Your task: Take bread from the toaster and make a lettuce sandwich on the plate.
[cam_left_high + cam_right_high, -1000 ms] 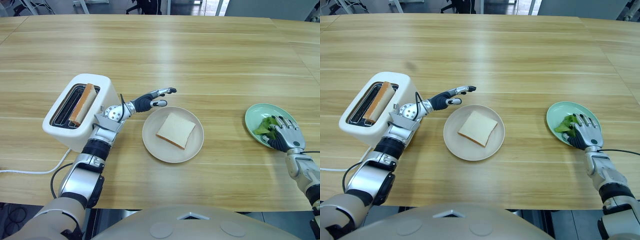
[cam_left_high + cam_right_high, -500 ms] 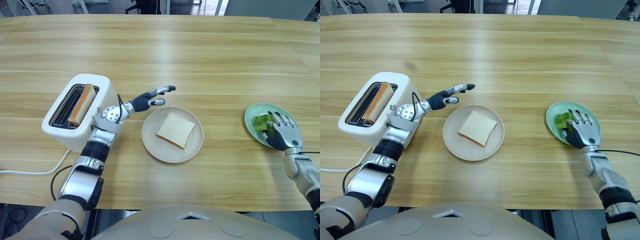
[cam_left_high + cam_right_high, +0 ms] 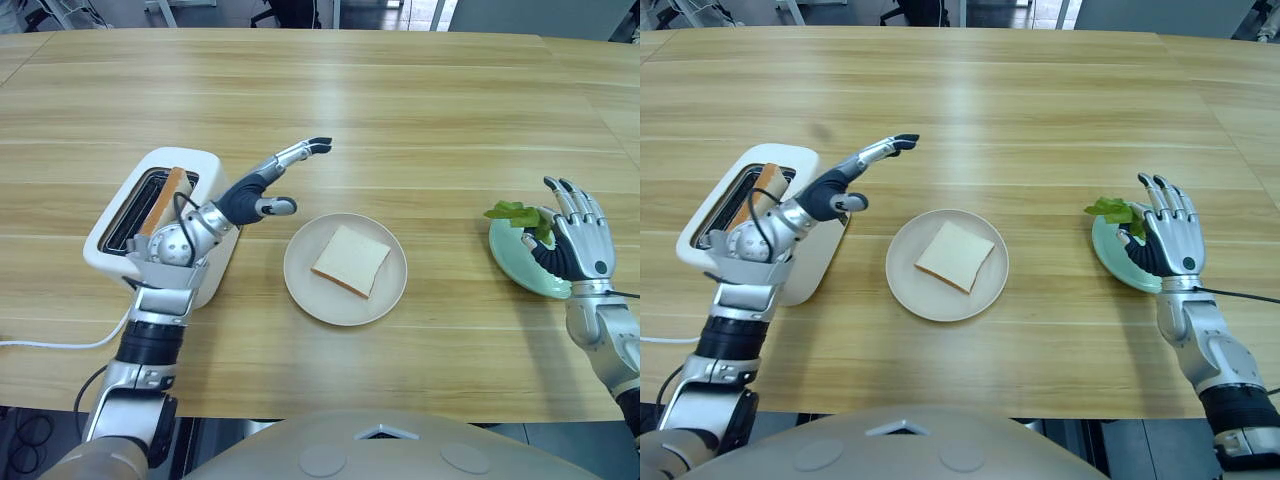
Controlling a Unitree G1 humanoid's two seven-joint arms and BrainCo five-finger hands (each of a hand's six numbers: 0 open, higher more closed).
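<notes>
Change, left: left robot hand point(image 3: 265, 187) higher and nearer the toaster point(image 3: 190, 165) than a second ago, forearm now crossing the toaster's front right corner.
Change, right: right robot hand point(image 3: 577, 240) lifted off the green plate point(image 3: 512, 264) and turned upright; lettuce point(image 3: 514, 212), earlier lying on that plate, now raised with it.
Unchanged: both plates, the toaster and both slices in the same places.
Left robot hand: spread, fingers stretched forward, holding nothing; above the table point(image 3: 420, 120), between toaster and beige plate point(image 3: 345, 308).
Right robot hand: fingers pointing up, leaf pinched at the thumb side; over the right half of the green plate.
Lettuce: hanging over the green plate's far left rim, clear of the dish.
Bread: one white slice point(image 3: 350, 260) flat in the middle of the beige plate; a second slice point(image 3: 166, 194) standing in the toaster's slot, top edge above it.
Table: pale wood-grain planks; white cable point(image 3: 60, 343) trailing left from the toaster.
Room: dark chair base point(image 3: 290, 12) and floor past the far edge.
</notes>
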